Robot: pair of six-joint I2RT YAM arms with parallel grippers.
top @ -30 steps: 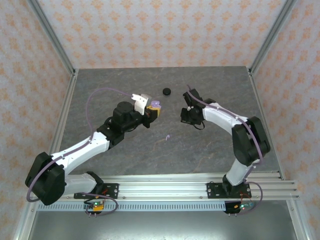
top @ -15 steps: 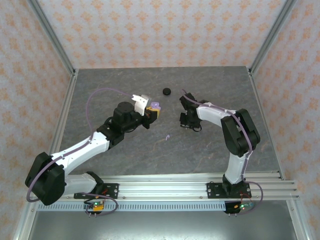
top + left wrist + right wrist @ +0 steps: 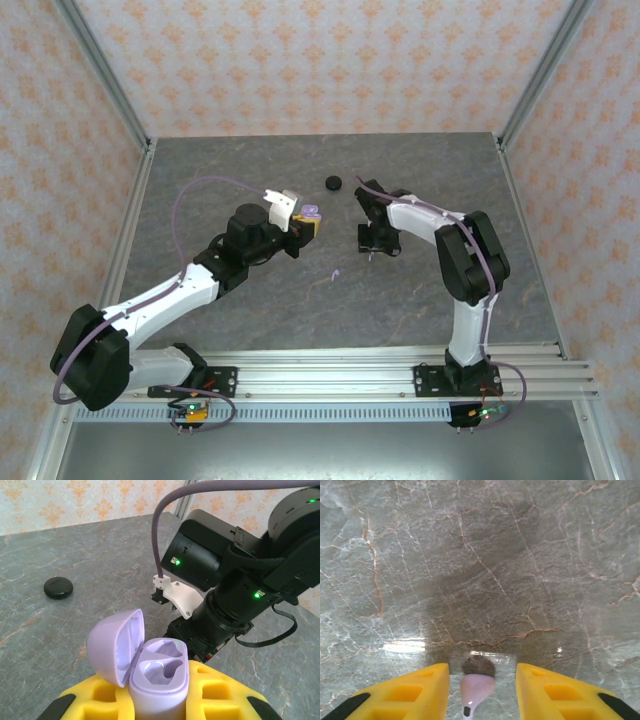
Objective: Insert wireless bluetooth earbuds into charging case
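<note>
My left gripper (image 3: 308, 222) is shut on a pale lilac charging case (image 3: 312, 211) and holds it upright above the table. In the left wrist view the case (image 3: 160, 675) stands between the yellow pads (image 3: 225, 695) with its lid swung open to the left and both wells empty. My right gripper (image 3: 372, 243) points down at the table just right of the case. Its jaws (image 3: 482, 680) stand open around a lilac earbud (image 3: 476, 690) that lies on the stone, with a gap on each side. Another lilac earbud (image 3: 335, 273) lies on the table in front of the case.
A round black case (image 3: 333, 182), closed, sits on the table behind the two grippers and appears again in the left wrist view (image 3: 58, 587). The right arm's black wrist (image 3: 225, 590) hangs close behind the lilac case. Metal frame posts and patterned walls border the grey stone table (image 3: 250, 160).
My right gripper has moved a little left and down to the table, and its jaws have spread apart. The left arm and the lilac case have stayed still.
</note>
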